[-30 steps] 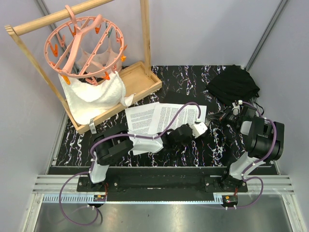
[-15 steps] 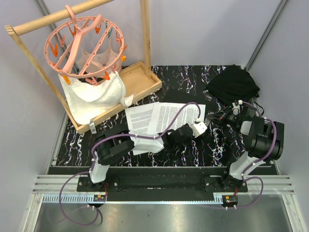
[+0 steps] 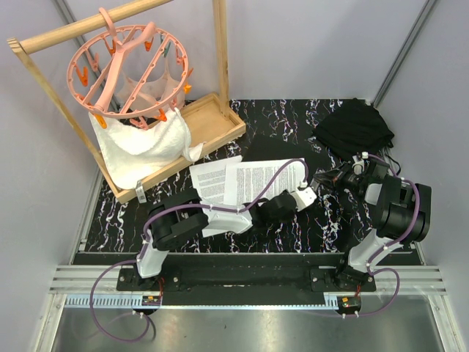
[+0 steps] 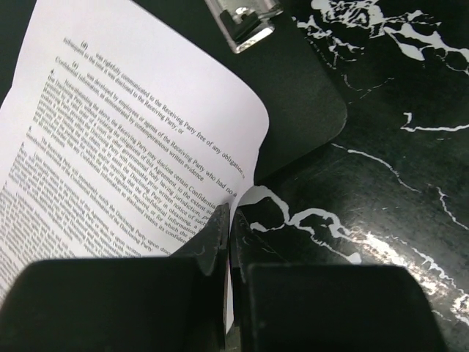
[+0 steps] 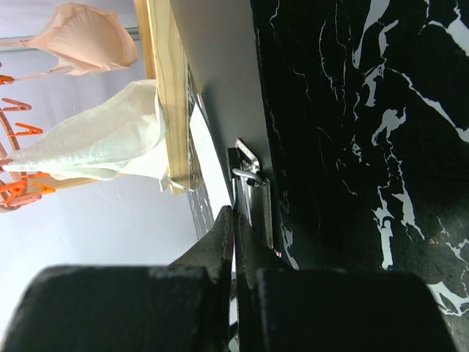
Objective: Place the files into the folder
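On the files, "Receiving Party", left hand pinching edge

Black-printed white files, matte black folder, white-veined black marble table, white cloth

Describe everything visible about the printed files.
The files are white paper sheets densely printed with black text, fanned in overlapping layers on the black marbled table near the wooden tray. In the left wrist view one sheet lies partly over the matte black folder, near its silver clip, its corner curling upward. The left gripper is shut on that sheet's edge.
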Available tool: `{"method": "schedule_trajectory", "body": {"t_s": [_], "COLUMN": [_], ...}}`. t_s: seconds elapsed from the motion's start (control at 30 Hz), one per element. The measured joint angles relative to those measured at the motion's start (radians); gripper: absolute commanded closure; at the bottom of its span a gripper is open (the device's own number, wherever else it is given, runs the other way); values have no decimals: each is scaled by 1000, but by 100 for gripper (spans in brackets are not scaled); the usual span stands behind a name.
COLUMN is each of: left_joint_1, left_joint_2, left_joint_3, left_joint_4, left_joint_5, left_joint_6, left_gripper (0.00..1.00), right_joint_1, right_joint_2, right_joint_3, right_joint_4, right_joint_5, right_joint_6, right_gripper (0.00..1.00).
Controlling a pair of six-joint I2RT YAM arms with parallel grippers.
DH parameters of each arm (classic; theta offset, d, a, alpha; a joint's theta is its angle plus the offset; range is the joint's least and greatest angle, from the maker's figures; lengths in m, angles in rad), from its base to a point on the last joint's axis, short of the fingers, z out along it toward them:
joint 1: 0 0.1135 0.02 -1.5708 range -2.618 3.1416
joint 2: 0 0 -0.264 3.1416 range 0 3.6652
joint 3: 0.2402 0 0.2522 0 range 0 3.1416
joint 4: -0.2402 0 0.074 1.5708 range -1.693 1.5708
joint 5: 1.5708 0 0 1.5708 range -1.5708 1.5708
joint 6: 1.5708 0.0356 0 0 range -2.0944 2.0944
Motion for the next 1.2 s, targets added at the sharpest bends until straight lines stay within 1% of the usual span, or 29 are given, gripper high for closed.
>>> {"method": "schedule_trajectory", "body": {"t_s": [0.23, 0.6, 0.67, 0.7, 0.8, 0.83, 0.87, 0.93, 1.07, 1.13, 1.2], "left_joint_1": [-28, -40, -40, -40, -40, -39, -38, -29, 9, 45, 104], "left_joint_2": [24, 51, 51, 51, 50, 45, 38, 5, -140, -242, -341], "left_joint_3": [38, 101, 101, 102, 113, 117, 123, 133, 138, 137, 136], "left_joint_4": [-13, -58, -64, -72, -132, -166, -203, -292, -426, -448, -449], "left_joint_5": [1, 3, 0, -2, -3, 2, 9, 45, 154, 250, 343], "left_joint_6": [18, 37, 37, 37, 26, 15, 6, -29, -124, -191, -266], "left_gripper": [100, 99, 83, 65, 41, 38, 26, 20, 18, 18, 18], "right_joint_1": [0, -3, -3, -3, 7, 13, 21, 34, 60, 79, 102], "right_joint_2": [6, 8, 8, 8, 7, 6, 5, 4, 3, 3, 1], "right_joint_3": [0, 0, 4, 12, 48, 63, 76, 97, 132, 148, 165], "right_joint_4": [12, 9, -15, -42, -147, -185, -219, -267, -374, -431, -483], "right_joint_5": [0, 0, 2, 8, 41, 58, 72, 98, 158, 200, 243], "right_joint_6": [0, -2, -22, -38, -110, -136, -161, -196, -266, -303, -335], "right_gripper": [100, 100, 100, 100, 100, 100, 100, 100, 100, 100, 100]}}
